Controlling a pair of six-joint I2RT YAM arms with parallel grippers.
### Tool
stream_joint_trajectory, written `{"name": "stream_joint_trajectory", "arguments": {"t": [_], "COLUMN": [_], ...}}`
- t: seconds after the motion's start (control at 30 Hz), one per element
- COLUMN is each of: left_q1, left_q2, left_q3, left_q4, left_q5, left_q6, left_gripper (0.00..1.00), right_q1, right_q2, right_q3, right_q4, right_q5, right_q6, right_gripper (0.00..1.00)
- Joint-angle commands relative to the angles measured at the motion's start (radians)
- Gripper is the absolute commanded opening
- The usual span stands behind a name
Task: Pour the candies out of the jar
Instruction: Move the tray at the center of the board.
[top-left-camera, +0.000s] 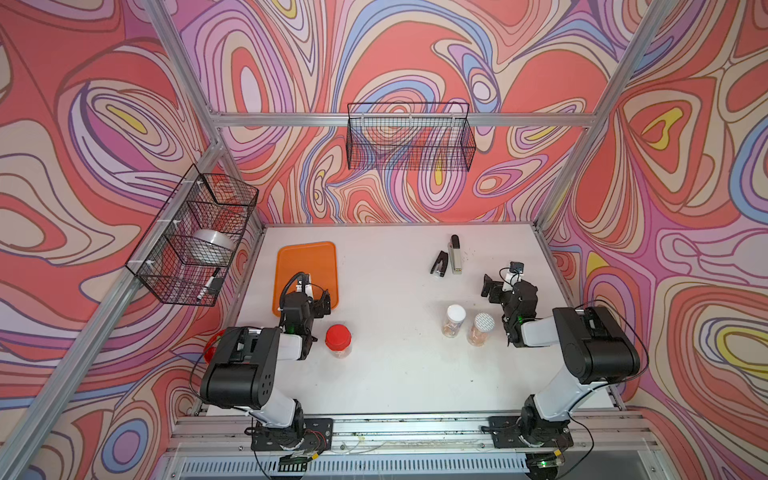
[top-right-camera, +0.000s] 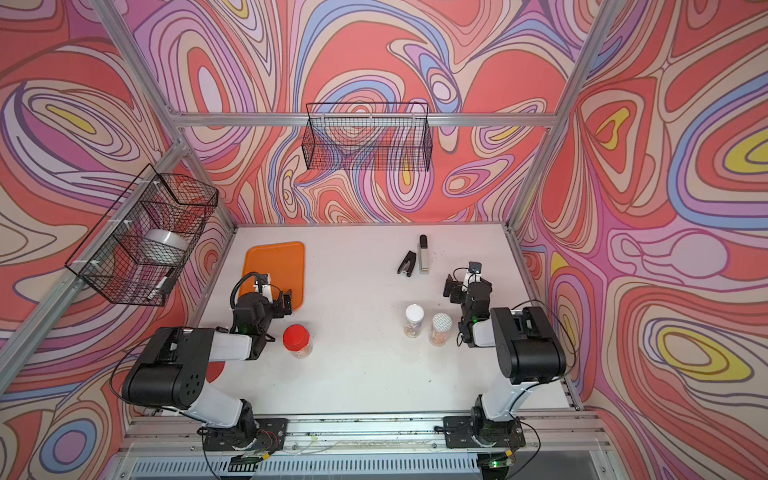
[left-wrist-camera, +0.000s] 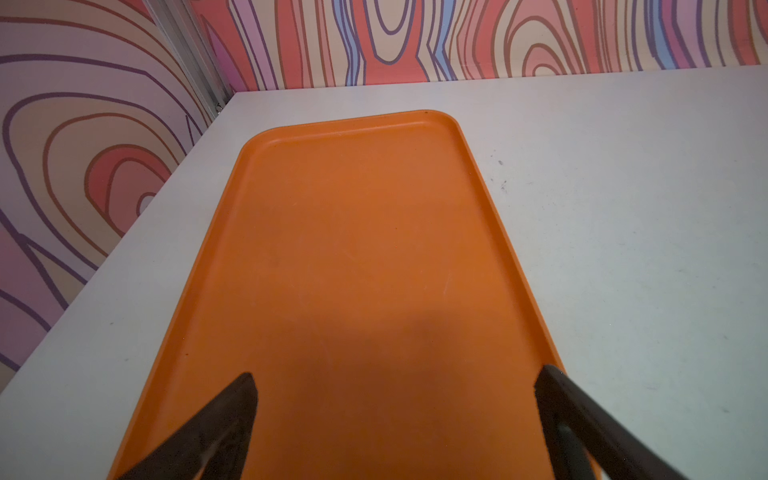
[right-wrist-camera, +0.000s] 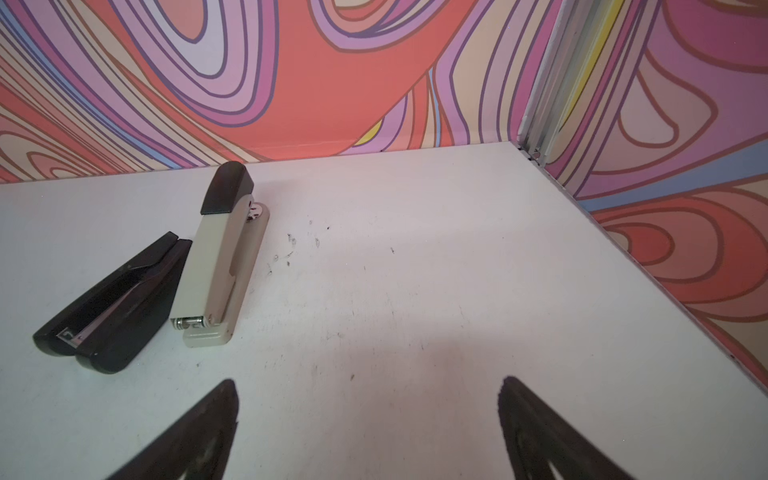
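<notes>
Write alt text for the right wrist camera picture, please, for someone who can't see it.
The right gripper hangs wide open, holding nothing, over a white table. Beyond it lie a black stapler and a beige stapler, side by side, before a swirly pink, red and purple wall.

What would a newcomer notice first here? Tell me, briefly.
The bright orange tray on the table's left side, under the open left gripper. Then the red-lidded jar beside the left arm, and the white-lidded jar and silver-lidded jar together by the right arm.
</notes>
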Motion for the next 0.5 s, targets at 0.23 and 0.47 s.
{"name": "stream_joint_trajectory", "arguments": {"t": [0.23, 0.47], "left_q1": [0.003, 0.005], "left_q2": [-0.016, -0.015], "left_q3": [0.011, 0.017], "left_q4": [0.008, -0.002], "left_q5": [-0.009, -0.006], "left_q6": [-0.005, -0.006], "left_gripper": [1.0, 1.0], "right_q1": [0.003, 0.003], "right_q2": [0.013, 0.015], "right_q3": [0.007, 0.007], "right_q4": [-0.001, -0.002], "right_q5": [-0.001, -0.001], "right_q6": [-0.008, -0.008], "right_gripper": [0.98, 0.98]}}
